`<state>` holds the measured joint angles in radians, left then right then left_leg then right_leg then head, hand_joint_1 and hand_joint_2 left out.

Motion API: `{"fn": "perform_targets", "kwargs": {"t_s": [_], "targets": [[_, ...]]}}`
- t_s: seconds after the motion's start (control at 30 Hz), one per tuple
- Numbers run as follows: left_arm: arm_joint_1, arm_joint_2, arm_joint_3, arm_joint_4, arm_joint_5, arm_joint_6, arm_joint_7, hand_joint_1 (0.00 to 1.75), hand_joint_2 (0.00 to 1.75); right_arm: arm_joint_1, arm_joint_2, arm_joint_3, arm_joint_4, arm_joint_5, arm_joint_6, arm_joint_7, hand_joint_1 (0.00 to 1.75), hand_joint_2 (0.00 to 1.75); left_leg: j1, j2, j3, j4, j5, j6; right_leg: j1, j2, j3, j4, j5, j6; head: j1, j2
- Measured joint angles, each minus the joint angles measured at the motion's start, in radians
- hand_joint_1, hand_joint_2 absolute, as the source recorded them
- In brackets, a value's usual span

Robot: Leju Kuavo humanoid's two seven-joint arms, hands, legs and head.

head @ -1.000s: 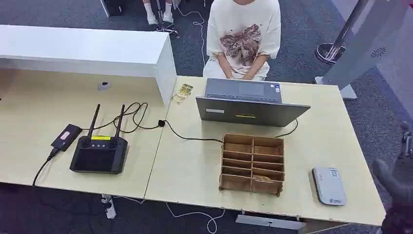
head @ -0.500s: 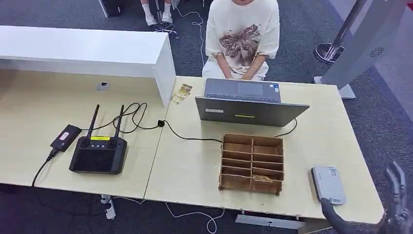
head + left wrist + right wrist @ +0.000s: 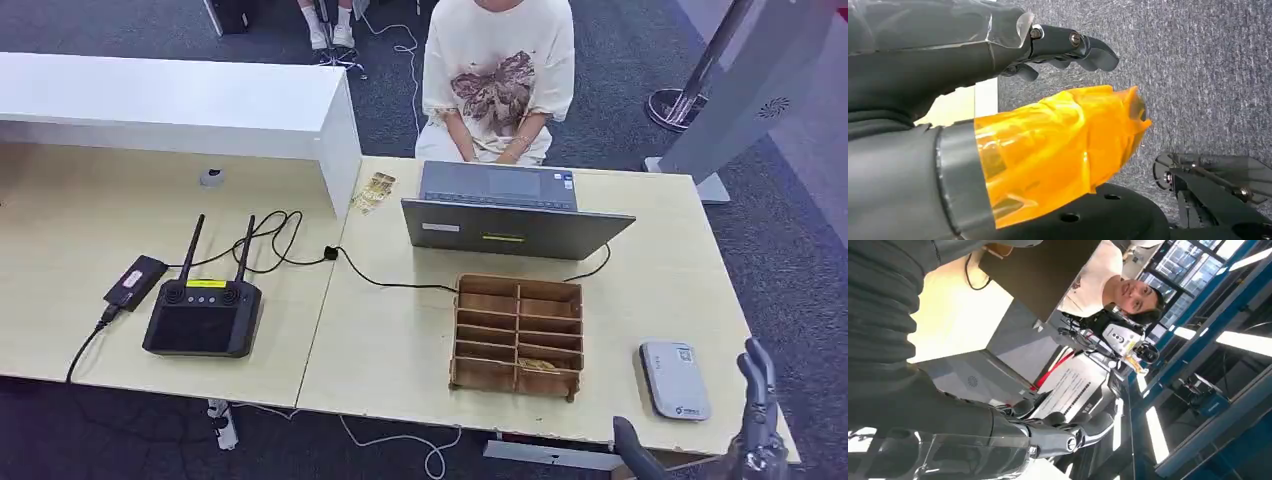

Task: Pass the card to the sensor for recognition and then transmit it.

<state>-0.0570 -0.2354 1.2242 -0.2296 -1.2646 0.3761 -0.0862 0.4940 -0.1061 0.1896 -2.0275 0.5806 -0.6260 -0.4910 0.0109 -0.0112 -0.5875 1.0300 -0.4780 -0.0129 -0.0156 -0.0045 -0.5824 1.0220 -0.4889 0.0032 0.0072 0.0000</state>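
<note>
A wooden compartment box (image 3: 518, 335) stands on the table in front of the laptop, and a small yellowish card (image 3: 538, 365) lies in one of its near right slots. The grey-white sensor (image 3: 675, 380) lies flat to the right of the box. My right hand (image 3: 752, 428) is raised at the table's near right corner, just right of the sensor, with its fingers spread and nothing in it; the right wrist view shows its fingers (image 3: 1068, 432) stretched out. My left hand (image 3: 1048, 100) hangs over the carpet, holding nothing, with an orange-wrapped thumb (image 3: 1058, 150) apart from the dark fingers (image 3: 1073, 42).
A grey laptop (image 3: 515, 228) stands behind the box, and a person in a cream shirt (image 3: 497, 80) sits beyond it. A black controller with antennas (image 3: 203, 315), a power bank (image 3: 135, 281) and cables lie to the left. A white partition (image 3: 180, 105) stands at the back left.
My right hand has moved from the picture's right edge down and leftward to the table's near right corner beside the sensor, fingers still spread. Nothing on the table has moved.
</note>
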Motion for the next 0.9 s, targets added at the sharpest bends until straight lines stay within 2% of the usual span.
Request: {"fn": "perform_targets", "kwargs": {"t_s": [0.1, 0.17, 0.23, 0.3, 0.37, 0.47, 0.53, 0.57, 0.63, 0.67, 0.9], "targets": [[0.0, 0.0, 0.0, 0.0, -0.012, -0.003, 0.004, 0.0, 0.0, 0.001, -0.002, 0.008, 0.0, 0.012, -0.003, 0.011, 0.0, 1.75, 0.0, 0.0, 0.0, 0.0, 0.0, 0.0, 0.0, 0.0, 0.0, 0.0, 0.0, 0.0, 0.0, 0.0], [0.002, 0.003, -0.011, 0.0, -0.068, -0.015, 0.036, 0.0, 0.0, 0.001, -0.002, 0.014, 0.005, 0.145, -0.033, 0.097, 0.0, 1.75, 0.0, 0.0, 0.0, 0.0, 0.0, 0.0, 0.0, 0.0, 0.0, 0.0, 0.0, 0.0, 0.0, 0.0], [0.004, 0.007, -0.029, 0.0, -0.113, -0.027, 0.075, 0.0, 0.0, 0.004, 0.005, 0.033, 0.017, 0.353, -0.055, 0.201, 0.0, 1.75, 0.0, 0.0, 0.0, 0.0, 0.0, 0.0, 0.0, 0.0, 0.0, 0.0, 0.0, 0.0, 0.0, 0.0], [0.005, 0.009, -0.038, 0.0, -0.127, -0.035, 0.106, 0.0, 0.0, 0.01, 0.029, 0.04, 0.027, 0.517, -0.057, 0.239, 0.0, 1.75, 0.0, 0.0, 0.0, 0.0, 0.0, 0.0, 0.0, 0.0, 0.0, 0.0, 0.0, 0.0, 0.0, 0.0], [0.006, 0.011, -0.043, 0.0, -0.133, -0.036, 0.108, 0.0, 0.0, 0.01, 0.054, 0.04, 0.036, 0.674, -0.06, 0.3, 0.0, 1.75, 0.0, 0.0, 0.0, 0.0, 0.0, 0.0, 0.0, 0.0, 0.0, 0.0, 0.0, -0.001, 0.0, 0.0], [0.005, 0.013, -0.051, 0.0, -0.118, -0.072, 0.066, 0.0, 0.0, 0.009, 0.068, 0.042, 0.04, 0.824, -0.061, 0.418, 0.0, 1.75, 0.0, 0.0, 0.0, 0.0, 0.0, 0.0, 0.0, 0.0, 0.0, 0.0, 0.0, -0.001, 0.0, 0.0], [0.005, 0.015, -0.055, 0.0, -0.147, -0.082, 0.099, 0.0, 0.0, 0.004, 0.059, 0.059, 0.05, 0.903, -0.047, 0.554, 0.0, 1.75, 0.0, 0.0, 0.0, 0.0, 0.0, 0.0, 0.0, 0.0, 0.001, 0.0, 0.0, -0.001, 0.0, 0.0], [0.004, 0.018, -0.065, 0.0, -0.177, -0.084, 0.126, 0.0, 0.0, -0.008, 0.033, 0.083, 0.075, 0.93, -0.029, 0.661, 0.0, 1.75, 0.0, 0.001, 0.0, 0.0, 0.0, 0.0, 0.0, 0.001, 0.001, 0.0, 0.0, -0.001, 0.0, 0.0], [0.004, 0.023, -0.082, 0.0, -0.198, -0.09, 0.149, 0.0, 0.0, -0.034, -0.012, 0.144, 0.126, 0.936, -0.016, 0.823, 0.0, 1.75, 0.0, 0.001, 0.0, 0.0, 0.0, 0.0, -0.001, 0.001, 0.001, 0.0, 0.0, -0.001, 0.001, 0.0], [0.006, 0.026, -0.086, 0.0, -0.199, -0.092, 0.148, 0.0, 0.0, -0.041, -0.03, 0.168, 0.143, 0.936, -0.015, 0.859, 0.0, 1.75, 0.0, 0.0, 0.0, 0.0, 0.0, 0.0, -0.001, 0.0, 0.001, 0.0, 0.0, -0.001, 0.0, 0.0], [0.007, 0.035, -0.103, 0.0, -0.188, -0.098, 0.149, 0.0, 0.0, -0.096, -0.134, 0.301, 0.21, 0.924, 0.005, 0.981, 0.0, 1.75, 0.0, 0.0, 0.001, 0.0, 0.0, 0.0, 0.0, 0.0, 0.001, 0.0, 0.0, 0.0, 0.0, 0.0]]}}
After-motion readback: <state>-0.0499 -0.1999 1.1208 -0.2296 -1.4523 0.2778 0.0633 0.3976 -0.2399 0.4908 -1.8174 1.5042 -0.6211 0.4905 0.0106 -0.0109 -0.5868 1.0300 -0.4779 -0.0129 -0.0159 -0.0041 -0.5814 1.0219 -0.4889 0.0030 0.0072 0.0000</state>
